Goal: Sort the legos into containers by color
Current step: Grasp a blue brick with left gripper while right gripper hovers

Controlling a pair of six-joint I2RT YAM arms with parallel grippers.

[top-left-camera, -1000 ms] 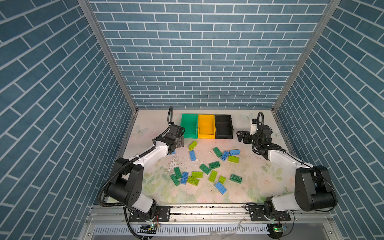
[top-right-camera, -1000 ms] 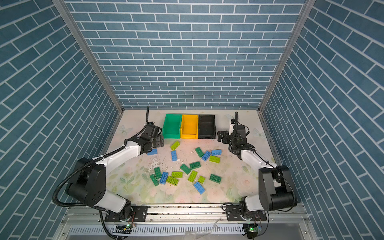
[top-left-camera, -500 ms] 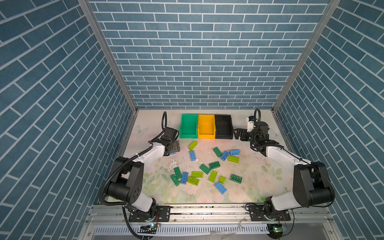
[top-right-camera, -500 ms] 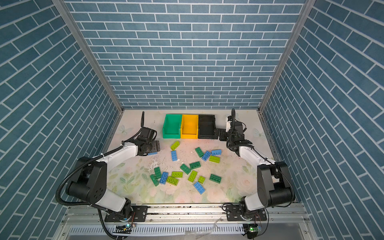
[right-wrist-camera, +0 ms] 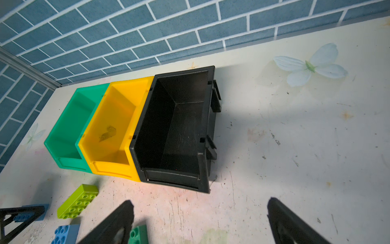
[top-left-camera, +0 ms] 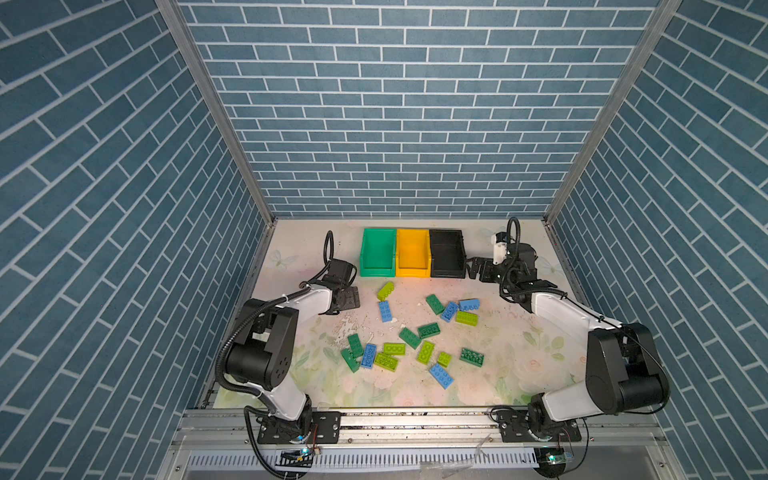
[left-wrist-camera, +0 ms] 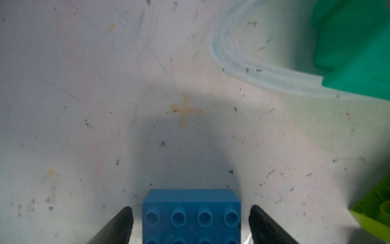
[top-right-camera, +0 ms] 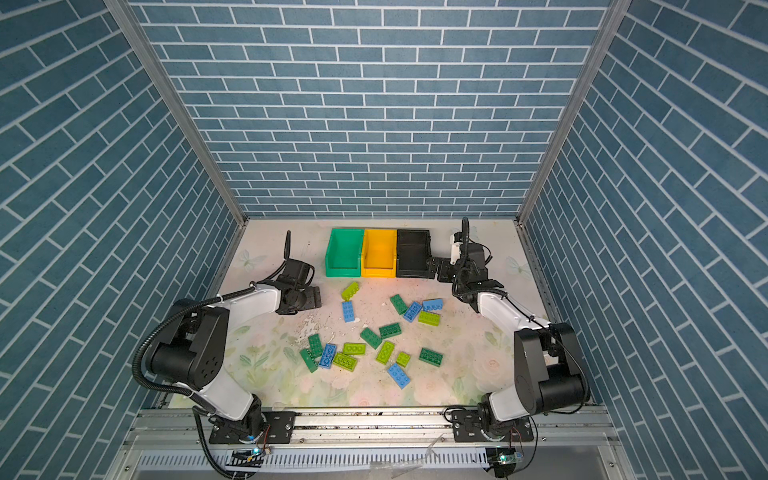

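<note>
Left arm [top-left-camera: 309, 297] and right arm [top-left-camera: 557, 313]: white shells, black rounded joints, black corrugated cables [top-left-camera: 222, 361], screwed black base plates [top-left-camera: 328, 428]. Left gripper [left-wrist-camera: 190, 209] and right gripper [right-wrist-camera: 200, 201] have black tapered fingers [left-wrist-camera: 118, 226].

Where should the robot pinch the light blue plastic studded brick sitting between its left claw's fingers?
Probably its two smooth side walls, coming straight down from above: the light blue brick lies flat, studs up, and the open left gripper straddles it with a finger at each side.

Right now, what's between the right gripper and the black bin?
Only bare, scuffed table separates the right gripper from the black bin, per the right wrist view.
</note>
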